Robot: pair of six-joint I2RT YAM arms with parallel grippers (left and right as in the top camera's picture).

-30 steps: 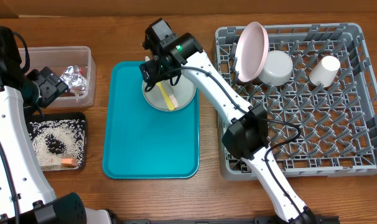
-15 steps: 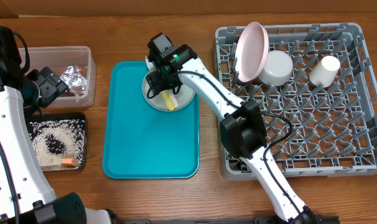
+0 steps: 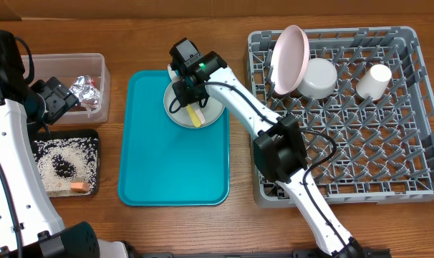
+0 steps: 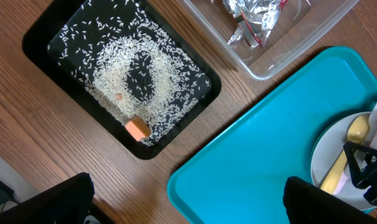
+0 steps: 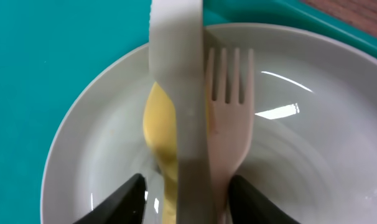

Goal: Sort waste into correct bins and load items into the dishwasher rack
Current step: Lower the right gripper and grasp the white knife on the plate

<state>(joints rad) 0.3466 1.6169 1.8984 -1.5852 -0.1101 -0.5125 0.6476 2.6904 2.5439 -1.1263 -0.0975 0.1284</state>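
Fingers of right gripper (image 5: 185,196) straddle pale plastic cutlery (image 5: 229,118) on the round grey-green plate (image 5: 319,124), grip uncertain; left gripper (image 4: 185,202) gapes empty. Waste (image 4: 114,68) is binned; only these await the grey lattice rack (image 3: 389,165).

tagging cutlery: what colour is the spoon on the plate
Yellow. The spoon shows best in the right wrist view, partly under a pale knife.

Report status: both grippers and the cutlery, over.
Left gripper open, empty, near the black tray. Right gripper straddling the cutlery on the plate, grip unconfirmed. Nothing seen blocking.
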